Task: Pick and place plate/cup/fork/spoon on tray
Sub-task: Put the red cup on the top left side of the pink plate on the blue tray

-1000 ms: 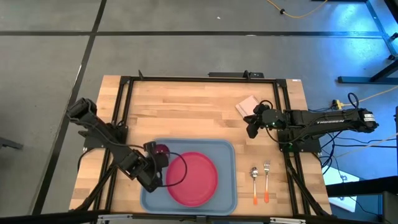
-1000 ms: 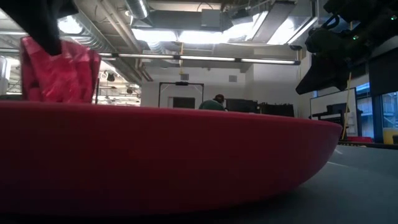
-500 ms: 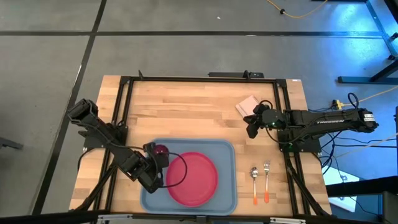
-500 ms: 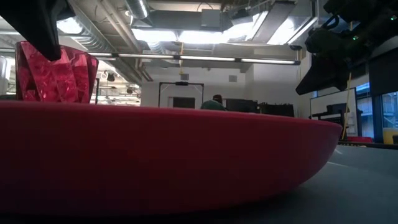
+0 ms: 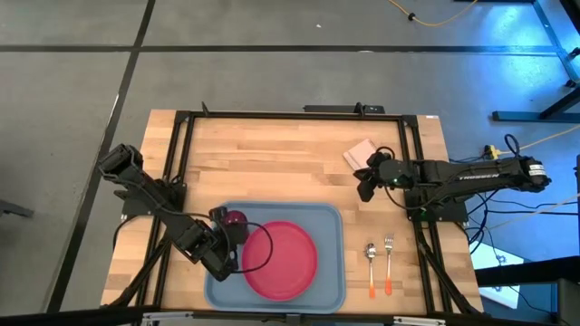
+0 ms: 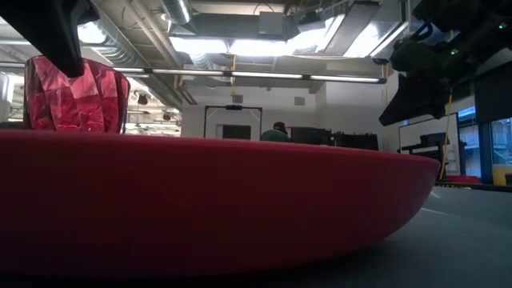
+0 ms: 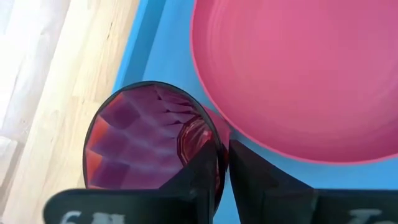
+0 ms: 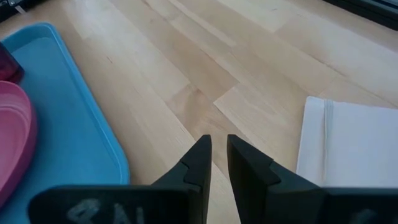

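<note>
The maroon cup [image 5: 235, 218] stands upright at the far left corner of the light blue tray [image 5: 317, 217], beside the pink-red plate [image 5: 283, 261], which lies flat on the tray. My left gripper [image 5: 228, 228] is shut on the cup; the left wrist view shows the cup [image 7: 143, 140] from above. In the low view the plate [image 6: 208, 200] hides the bottom of the cup [image 6: 76, 94]. My right gripper [image 5: 366, 187] hangs slightly open and empty over bare wood near the white napkin [image 5: 360, 153]. The spoon [image 5: 371, 268] and fork [image 5: 388, 263] lie on the table right of the tray. My left gripper pinches the cup's wall at the rim [image 7: 214, 163], on the side next to the plate, with one finger [image 7: 196, 177] inside the cup and one [image 7: 255, 177] outside. The fingers come from above, slanting down. The cup sits upright; whether its base rests on the tray is hidden.
The napkin [image 8: 348, 149] lies at the table's far right. A dark metal frame [image 5: 272, 116] runs around the table's edges. Bare wood lies between the tray and the far edge. A person [image 6: 276, 132] shows far off in the room.
My left gripper has stayed in place with the cup. The cup still stands upright beside the plate. The grip has stayed shut.
</note>
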Tool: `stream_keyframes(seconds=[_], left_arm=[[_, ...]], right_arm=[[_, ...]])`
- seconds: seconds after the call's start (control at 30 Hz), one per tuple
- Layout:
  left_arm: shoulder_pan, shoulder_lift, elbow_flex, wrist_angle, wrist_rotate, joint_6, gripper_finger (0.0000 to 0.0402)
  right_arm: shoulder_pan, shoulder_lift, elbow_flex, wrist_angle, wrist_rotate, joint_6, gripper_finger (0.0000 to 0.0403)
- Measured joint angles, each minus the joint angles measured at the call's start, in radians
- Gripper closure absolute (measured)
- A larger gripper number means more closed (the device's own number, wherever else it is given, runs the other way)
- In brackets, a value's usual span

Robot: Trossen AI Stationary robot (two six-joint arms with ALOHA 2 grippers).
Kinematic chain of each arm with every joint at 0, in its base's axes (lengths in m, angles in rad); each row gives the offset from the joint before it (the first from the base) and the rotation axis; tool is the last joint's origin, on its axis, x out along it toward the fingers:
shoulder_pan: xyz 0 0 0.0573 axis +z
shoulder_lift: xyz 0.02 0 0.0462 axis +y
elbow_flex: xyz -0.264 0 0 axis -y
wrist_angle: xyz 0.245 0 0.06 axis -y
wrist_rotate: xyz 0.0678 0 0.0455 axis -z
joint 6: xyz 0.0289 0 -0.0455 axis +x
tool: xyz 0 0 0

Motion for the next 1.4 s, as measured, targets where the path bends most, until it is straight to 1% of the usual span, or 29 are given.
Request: stream_keyframes(seconds=[0.13, 0.5, 0.83, 1.4], left_arm=[[0.013, 0.0, 0.0, -0.004, -0.003, -0.03, 0.0365], [0.041, 0.0, 0.0, -0.008, -0.005, -0.053, 0.0362], [0.042, 0.0, 0.0, -0.008, -0.005, -0.061, 0.032], [0.044, 0.0, 0.0, -0.003, 0.001, -0.036, 0.0317]], right_arm=[[0.0, 0.007, 0.0, 0.002, 0.0, 0.0, 0.0346], [0.0, 0.007, 0.0, 0.004, -0.001, 0.0, 0.0346], [0.0, 0.007, 0.0, 0.004, -0.001, -0.001, 0.0346], [0.0, 0.007, 0.0, 0.004, 0.0, -0.003, 0.0346]])
